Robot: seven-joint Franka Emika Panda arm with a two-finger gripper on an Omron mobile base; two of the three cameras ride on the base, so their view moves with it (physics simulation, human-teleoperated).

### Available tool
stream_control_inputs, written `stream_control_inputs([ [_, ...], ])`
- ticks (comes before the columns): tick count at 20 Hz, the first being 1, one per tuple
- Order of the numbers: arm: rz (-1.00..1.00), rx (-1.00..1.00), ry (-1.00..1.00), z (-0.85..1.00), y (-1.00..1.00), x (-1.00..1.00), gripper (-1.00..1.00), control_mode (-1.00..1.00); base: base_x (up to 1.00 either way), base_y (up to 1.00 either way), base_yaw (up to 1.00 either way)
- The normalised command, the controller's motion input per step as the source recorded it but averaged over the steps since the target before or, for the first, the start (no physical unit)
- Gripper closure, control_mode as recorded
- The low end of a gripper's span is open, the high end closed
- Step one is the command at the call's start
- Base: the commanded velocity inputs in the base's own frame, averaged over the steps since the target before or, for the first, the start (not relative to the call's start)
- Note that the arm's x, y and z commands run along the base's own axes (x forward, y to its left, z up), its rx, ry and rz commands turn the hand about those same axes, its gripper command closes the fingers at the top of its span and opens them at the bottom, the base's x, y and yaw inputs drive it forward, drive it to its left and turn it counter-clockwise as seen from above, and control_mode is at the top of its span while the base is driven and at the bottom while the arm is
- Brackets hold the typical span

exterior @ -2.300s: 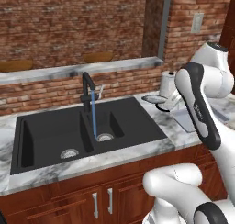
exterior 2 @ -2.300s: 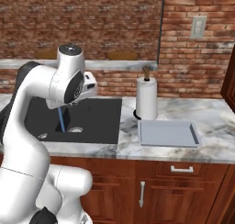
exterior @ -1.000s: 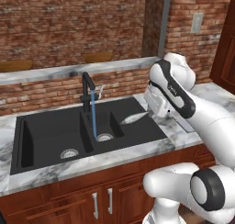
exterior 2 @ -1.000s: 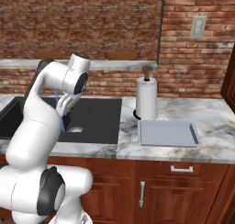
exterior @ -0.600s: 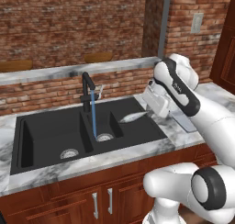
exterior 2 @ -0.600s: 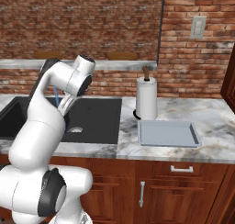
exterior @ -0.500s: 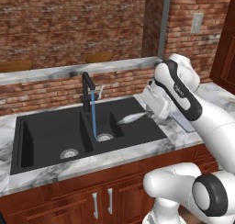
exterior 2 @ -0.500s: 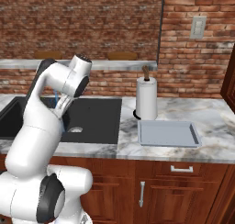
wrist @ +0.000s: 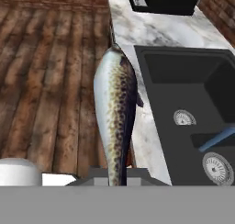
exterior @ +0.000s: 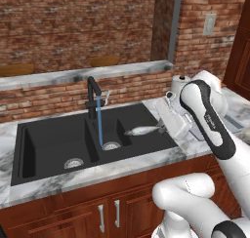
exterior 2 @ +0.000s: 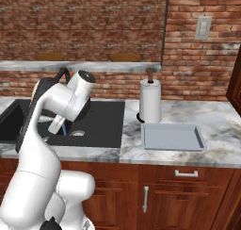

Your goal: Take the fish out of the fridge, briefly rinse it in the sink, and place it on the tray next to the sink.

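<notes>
Counter's front edge: end effector [exterior: 162,127] gripping fish [exterior: 141,130] above.

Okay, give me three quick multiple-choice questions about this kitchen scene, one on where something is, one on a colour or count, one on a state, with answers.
1. Where is the fish?
A. On the tray
B. Held over the counter's front edge
C. On the floor

2. What colour is the sink?
A. Black
B. White
C. Steel

3. Is the faucet running?
A. No
B. Yes
C. Faucet missing

Answers: 1 B, the claw is shut on the fish above the counter's front edge, while the tray lies bare. 2 A, both basins are black. 3 B, a blue stream falls from the spout.
</notes>
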Motion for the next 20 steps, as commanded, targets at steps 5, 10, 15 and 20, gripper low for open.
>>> stream_control_inputs([
  [5, 0.00, 0.49, 0.11, 0.00, -0.47, 0.00, 1.00, -1.00, 0.00, 0.00, 0.00],
  [10, 0.00, 0.44, 0.13, 0.00, -0.32, 0.00, 1.00, -1.00, 0.00, 0.00, 0.00],
  [15, -0.01, 0.16, 0.16, 0.00, 0.11, 0.28, 1.00, -1.00, 0.00, 0.00, 0.00],
  [20, -0.02, 0.00, 0.21, 0.00, 0.41, 0.60, 1.00, -1.00, 0.00, 0.00, 0.00],
])
